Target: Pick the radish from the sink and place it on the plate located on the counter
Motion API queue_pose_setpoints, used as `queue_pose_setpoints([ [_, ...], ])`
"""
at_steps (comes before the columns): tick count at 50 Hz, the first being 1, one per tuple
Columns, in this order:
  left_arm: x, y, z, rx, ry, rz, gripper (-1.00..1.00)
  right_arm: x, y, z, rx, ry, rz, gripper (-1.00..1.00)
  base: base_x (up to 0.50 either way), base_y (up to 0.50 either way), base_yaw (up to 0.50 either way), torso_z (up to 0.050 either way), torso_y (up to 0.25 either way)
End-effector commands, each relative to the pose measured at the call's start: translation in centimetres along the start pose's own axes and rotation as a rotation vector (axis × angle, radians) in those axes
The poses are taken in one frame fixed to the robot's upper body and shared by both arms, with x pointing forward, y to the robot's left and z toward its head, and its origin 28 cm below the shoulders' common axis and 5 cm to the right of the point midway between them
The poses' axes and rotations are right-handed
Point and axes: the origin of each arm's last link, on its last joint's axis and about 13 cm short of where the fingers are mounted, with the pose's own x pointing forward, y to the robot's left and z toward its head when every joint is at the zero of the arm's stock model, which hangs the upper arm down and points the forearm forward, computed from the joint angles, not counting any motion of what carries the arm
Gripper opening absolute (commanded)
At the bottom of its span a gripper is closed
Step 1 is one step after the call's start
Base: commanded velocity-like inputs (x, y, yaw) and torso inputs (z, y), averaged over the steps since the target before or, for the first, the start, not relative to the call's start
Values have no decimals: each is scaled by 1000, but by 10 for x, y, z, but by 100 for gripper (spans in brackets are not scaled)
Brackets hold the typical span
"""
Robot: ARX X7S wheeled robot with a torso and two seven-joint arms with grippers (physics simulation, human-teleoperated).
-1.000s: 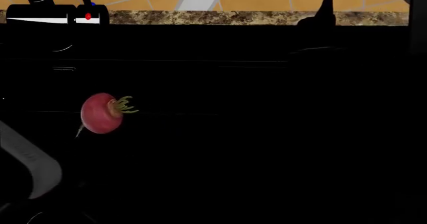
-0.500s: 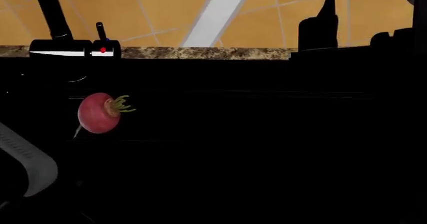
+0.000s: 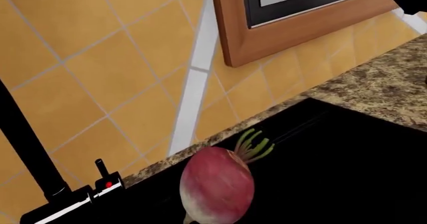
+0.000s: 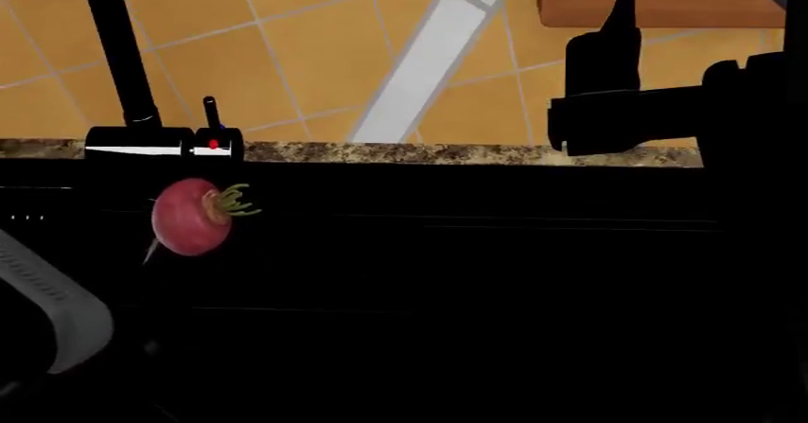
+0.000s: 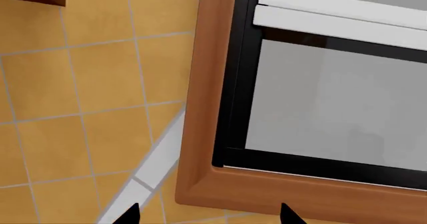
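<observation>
Speckled brown-and-beige granite-pattern worktop runs as a narrow strip below an orange tiled wall. Set into it is a glossy black rectangular sink. A black faucet stands at the sink's back edge.

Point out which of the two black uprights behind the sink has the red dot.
The short lever beside the tall faucet neck; the red dot marks its base.

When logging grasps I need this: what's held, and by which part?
Cannot tell: the radish looks lifted, but no fingers show against the black sink.
</observation>
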Motion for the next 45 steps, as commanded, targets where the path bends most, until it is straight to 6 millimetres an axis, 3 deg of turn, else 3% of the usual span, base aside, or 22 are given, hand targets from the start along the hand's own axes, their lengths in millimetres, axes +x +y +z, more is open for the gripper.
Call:
queue_pose_setpoints([
  [1,2,-1,5,-48,-45,4,-100,3,1,-2,-3,10,0,100,0,0,0,0,0],
  [8,3,-1,5,-50,-48,0,-100,3,1,-2,-3,16,-9,100,-124,0,0,0,0],
  [19,2,-1,5,-52,-52,0,-100,2,1,-1,-6,15,-10,100,-492,24,0,0,0],
  [45,2,-1,6,-50,-55,-1,-100,1,1,-1,-17,10,-10,100,-127,348,0,0,0],
])
